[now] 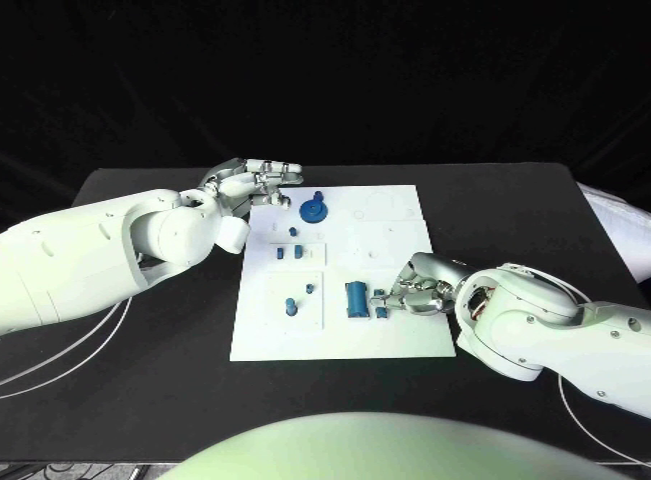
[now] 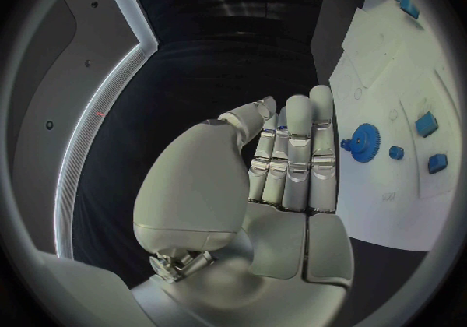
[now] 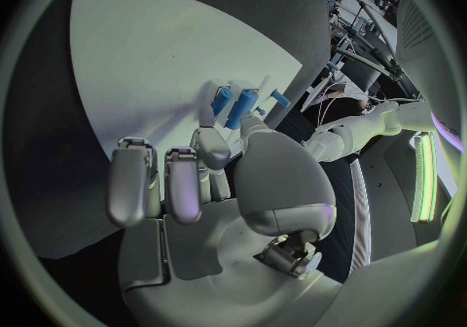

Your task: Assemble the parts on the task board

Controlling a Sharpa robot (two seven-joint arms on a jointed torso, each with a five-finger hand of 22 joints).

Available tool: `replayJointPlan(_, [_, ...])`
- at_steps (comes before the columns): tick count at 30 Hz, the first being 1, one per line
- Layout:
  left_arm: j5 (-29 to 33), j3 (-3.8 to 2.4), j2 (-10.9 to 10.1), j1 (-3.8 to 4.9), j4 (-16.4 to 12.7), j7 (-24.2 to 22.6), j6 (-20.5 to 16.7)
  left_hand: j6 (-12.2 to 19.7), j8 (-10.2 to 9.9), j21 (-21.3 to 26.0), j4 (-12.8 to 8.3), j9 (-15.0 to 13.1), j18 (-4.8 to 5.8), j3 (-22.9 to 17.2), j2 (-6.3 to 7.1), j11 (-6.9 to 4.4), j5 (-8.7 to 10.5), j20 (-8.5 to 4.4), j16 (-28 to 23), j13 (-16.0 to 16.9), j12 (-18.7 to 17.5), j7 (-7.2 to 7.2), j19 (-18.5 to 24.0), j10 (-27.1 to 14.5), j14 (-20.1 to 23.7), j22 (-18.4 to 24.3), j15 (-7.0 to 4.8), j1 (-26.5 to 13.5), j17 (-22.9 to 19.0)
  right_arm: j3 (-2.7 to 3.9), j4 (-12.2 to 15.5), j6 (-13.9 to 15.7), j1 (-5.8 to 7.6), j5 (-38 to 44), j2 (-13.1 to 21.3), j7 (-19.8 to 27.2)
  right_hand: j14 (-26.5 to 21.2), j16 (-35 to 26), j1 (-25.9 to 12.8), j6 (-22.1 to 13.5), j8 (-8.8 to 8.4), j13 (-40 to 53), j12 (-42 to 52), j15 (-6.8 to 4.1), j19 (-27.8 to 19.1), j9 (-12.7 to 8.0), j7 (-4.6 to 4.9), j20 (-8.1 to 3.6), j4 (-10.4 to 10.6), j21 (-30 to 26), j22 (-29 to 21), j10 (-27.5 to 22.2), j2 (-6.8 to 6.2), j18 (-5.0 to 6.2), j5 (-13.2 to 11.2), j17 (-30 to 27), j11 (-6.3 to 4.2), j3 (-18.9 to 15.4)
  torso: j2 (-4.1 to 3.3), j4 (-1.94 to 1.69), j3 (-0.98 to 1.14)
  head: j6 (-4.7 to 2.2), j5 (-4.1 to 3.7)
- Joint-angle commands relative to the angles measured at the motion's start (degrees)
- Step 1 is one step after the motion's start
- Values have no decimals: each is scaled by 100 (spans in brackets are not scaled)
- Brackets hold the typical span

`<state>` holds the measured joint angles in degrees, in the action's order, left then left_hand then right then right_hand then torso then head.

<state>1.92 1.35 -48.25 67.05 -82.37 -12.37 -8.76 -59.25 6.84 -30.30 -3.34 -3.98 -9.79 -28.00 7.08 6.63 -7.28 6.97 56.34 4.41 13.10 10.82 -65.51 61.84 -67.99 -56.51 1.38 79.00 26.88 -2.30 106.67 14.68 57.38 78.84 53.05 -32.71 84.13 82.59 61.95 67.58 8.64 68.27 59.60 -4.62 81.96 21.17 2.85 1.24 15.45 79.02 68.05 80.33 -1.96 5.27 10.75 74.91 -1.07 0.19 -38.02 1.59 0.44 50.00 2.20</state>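
Right robot hand: well above the white board's 4 o'clock area, fingertips high over small blue parts. In the right wrist view, thumb and a finger are above a blue cylinder, not gripping it; the other fingers are curled. The cylinder is still lying on the board.

Left robot hand: at the board's 11 o'clock corner, holding nothing. Left wrist view shows its fingers straight and pressed side by side, thumb folded across the palm.

Blue gear: lies on the board at about 12 o'clock, just beside the left robot hand's fingertips, not touching.

Two small blue blocks: at the board's 9 o'clock side, in a marked rectangle below the gear.

Two more small blue pieces: at about 7 o'clock.

Larger blue cylinder: near board centre-bottom, below the right robot hand.

Board sits at the middle of the black table.
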Motion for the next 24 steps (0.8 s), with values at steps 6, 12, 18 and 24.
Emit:
replayJointPlan(6, [-37, -3, -9, 1, -9, -13, 105, 23, 32, 21, -9, 8, -65, 32, -53, -4, -1, -5, -27, -7, 26, -2, 52, -28, 48, 7, -1, 16, -9, 0, 90, -322, -6, 134, 187, 420, 374, -10, 711, -49, -17, 8, -68, -42, 33, 31, 28, -2, -377, 14, 0, 1, 19, -103, -230, 318, -16, -68, -3, 3, -3, 0, 8])
replayJointPlan(12, [-47, -3, -6, 1, -10, -11, 111, 23, 32, 21, -9, 8, -65, 32, -53, -4, -1, -5, -27, -7, 26, -2, 52, -28, 48, 7, -1, 16, -9, 0, 54, -396, -7, 153, 205, 396, 376, -8, 1088, -56, -21, 20, -81, -45, 34, 43, 20, -2, -602, 19, 18, -2, 135, -106, -399, 326, -23, -8, -2, -3, -5, 0, -10])
replayJointPlan(18, [-49, -3, -3, 1, -8, -10, 113, 23, 32, 21, -9, 8, -65, 32, -53, -4, -1, -5, -27, -7, 26, -2, 52, -28, 48, 7, -1, 16, -9, 0, -28, -389, -11, 159, 125, 305, 377, -4, 1148, -54, -22, 26, -81, -45, 37, 45, 19, -2, -637, 23, 29, 0, 186, -108, -402, 334, -25, 9, -2, -9, -8, 0, -20])
replayJointPlan(24, [-50, -3, -4, 1, -9, -9, 116, 23, 32, 21, -9, 8, -65, 32, -53, -4, -1, -5, -27, -7, 26, -2, 52, -28, 48, 7, -1, 16, -9, 0, -139, -314, -52, 160, 5, 201, 379, 0, 1121, -50, -23, 43, -66, -44, 42, 47, 23, -2, -612, 30, 42, 12, 255, -110, -335, 341, -22, 3, -6, -7, -3, 0, -7])
